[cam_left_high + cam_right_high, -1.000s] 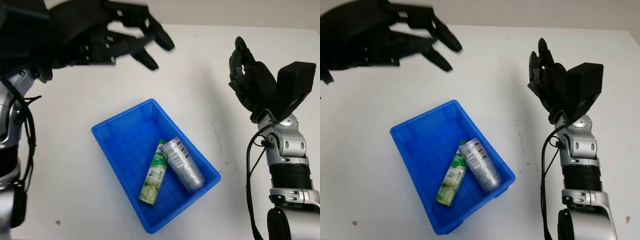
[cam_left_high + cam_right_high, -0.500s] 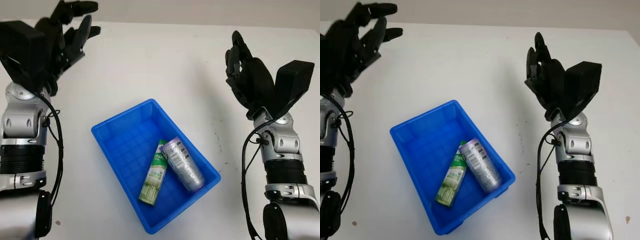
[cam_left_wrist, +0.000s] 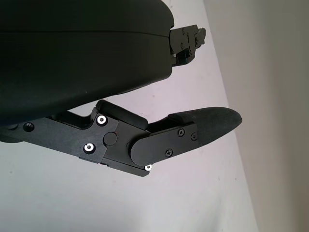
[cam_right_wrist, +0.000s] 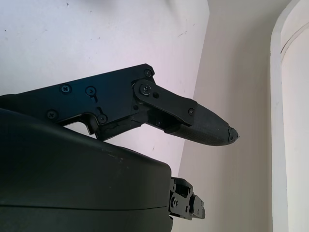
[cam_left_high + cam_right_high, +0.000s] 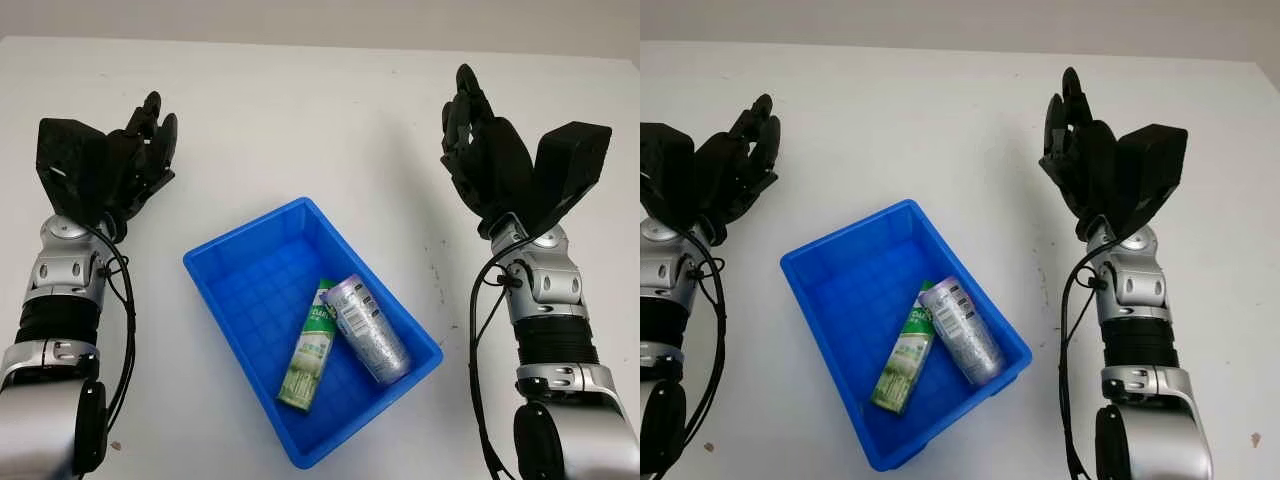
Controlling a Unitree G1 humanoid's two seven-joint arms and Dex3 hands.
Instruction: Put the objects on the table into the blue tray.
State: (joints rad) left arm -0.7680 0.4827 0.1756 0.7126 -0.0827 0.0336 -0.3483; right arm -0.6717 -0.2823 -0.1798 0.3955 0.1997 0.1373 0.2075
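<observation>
In blue tray (image 5: 225, 262), green box (image 5: 309, 348), silver can (image 5: 367, 328)

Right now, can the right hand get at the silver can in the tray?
Probably yes. The right hand is open, off the tray's right side; the silver can lies uncovered in the blue tray, with only the green box touching it.

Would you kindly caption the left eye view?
Box and can in tray; left hand, right hand open alongside.

tray (image 5: 225, 262) mid-table (image 5: 330, 120), box (image 5: 308, 348) left of can (image 5: 370, 330) inside
</observation>
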